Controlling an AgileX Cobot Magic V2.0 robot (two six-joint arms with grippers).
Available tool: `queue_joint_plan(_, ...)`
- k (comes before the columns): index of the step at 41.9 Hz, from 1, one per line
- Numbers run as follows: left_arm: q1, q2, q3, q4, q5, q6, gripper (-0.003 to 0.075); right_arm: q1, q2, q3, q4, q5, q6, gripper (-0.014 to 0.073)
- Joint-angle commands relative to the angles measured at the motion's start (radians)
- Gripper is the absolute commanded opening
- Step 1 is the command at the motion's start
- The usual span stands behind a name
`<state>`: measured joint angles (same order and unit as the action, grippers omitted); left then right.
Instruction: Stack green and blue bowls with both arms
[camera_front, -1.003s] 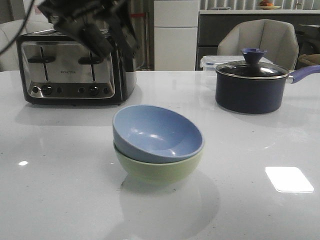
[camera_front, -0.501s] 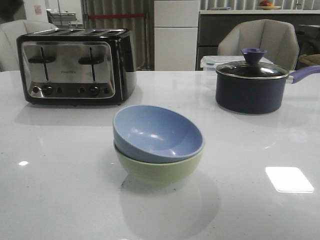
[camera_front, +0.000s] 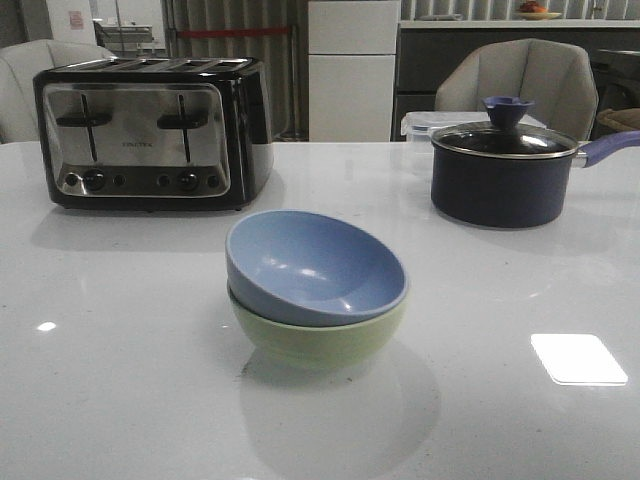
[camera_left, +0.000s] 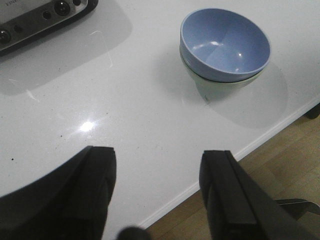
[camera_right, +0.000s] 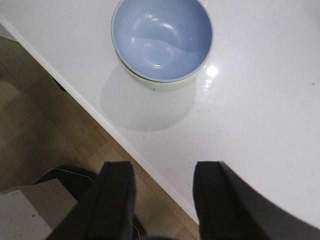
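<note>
1. The blue bowl (camera_front: 315, 265) sits inside the green bowl (camera_front: 318, 338), tipped a little to one side (its rim is not level).
2. The two bowls stand together in the middle of the white table (camera_front: 120, 380), close to the front edge.
3. The left gripper (camera_left: 157, 192) hangs over the table edge with its two black fingers (camera_left: 95, 185) spread apart. Nothing is between them.
4. From the left wrist camera, the stacked bowls are well away from that claw.
5. The right gripper (camera_right: 162, 200) is wide apart too, and it holds nothing. Its fingers (camera_right: 117, 200) hang over the table edge, with the wooden floor (camera_right: 45, 130) below.
6. Behind the bowls, a shiny black and silver toaster (camera_front: 150, 130) stands on the left.
7. A dark navy saucepan (camera_front: 505, 170) with a glass lid stands on the right, far from the bowls.
</note>
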<state>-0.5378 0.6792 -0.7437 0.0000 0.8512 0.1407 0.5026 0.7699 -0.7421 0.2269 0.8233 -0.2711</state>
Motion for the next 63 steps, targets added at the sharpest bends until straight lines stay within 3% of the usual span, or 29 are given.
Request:
queue_joint_plan(1,-0.002,-0.003,-0.026,0.0,-0.076,-0.014,0.0416,-0.006,-0.007,-0.027,0.003,-0.049,0.001,0.0327)
queue_joint_plan(10,-0.002,-0.003,-0.026,0.0,-0.098,-0.014,0.0216,-0.006,-0.007,-0.027,0.003,-0.048,0.001,0.011)
queue_joint_plan(17,-0.002,-0.003,-0.026,-0.006,-0.111,-0.014,0.009,-0.006,-0.007,-0.027,0.003,-0.048,0.001,0.0055)
queue_joint_plan(43,0.0,-0.027,-0.019,-0.012,-0.107,-0.014,0.0093,-0.006,-0.007,-0.027,0.003,-0.042,0.001,0.0055)
queue_joint_plan(50,0.126,-0.164,0.052,0.0,-0.2,-0.009,0.0093,-0.006,-0.007,-0.027,0.003,-0.041,0.001,0.0055)
queue_joint_plan(63,0.424,-0.58,0.456,-0.047,-0.527,-0.009,0.0093,-0.006,-0.007,-0.027,0.004,-0.041,0.001,0.0055)
